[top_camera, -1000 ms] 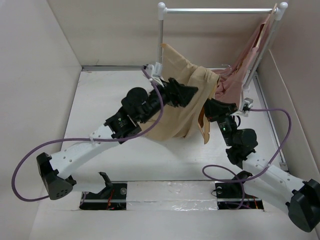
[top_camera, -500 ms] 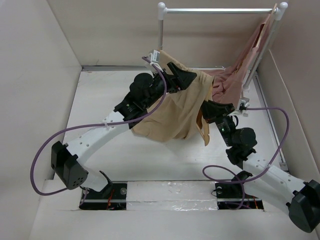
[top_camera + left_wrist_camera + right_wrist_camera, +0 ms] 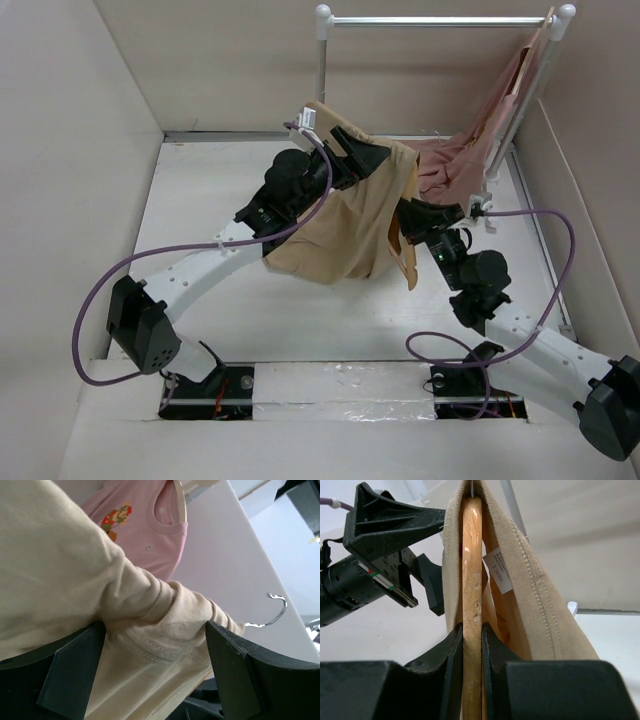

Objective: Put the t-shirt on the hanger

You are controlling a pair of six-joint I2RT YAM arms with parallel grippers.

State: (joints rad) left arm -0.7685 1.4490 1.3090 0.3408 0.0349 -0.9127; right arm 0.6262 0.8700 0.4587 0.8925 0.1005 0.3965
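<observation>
The tan t-shirt (image 3: 350,225) hangs raised above the table between my two grippers. My left gripper (image 3: 365,160) is over its upper part. In the left wrist view the jaws stand wide apart and open (image 3: 155,645), with the shirt's cloth between them. My right gripper (image 3: 425,215) is shut on the wooden hanger (image 3: 471,570), which stands upright inside the shirt's neck opening, with cloth (image 3: 540,605) on both sides of it. A thin metal hook (image 3: 277,611) shows past the shirt in the left wrist view.
A dusty-pink garment (image 3: 455,160) hangs on another hanger (image 3: 181,500) at the right end of the silver rail (image 3: 440,20), close behind the shirt. Silver posts (image 3: 322,60) hold the rail. Walls enclose the table on the left, back and right.
My left arm has swung back and down, carrying the shirt's top edge toward the rail's left post. The right gripper has shifted slightly left with the hanger still in it.
</observation>
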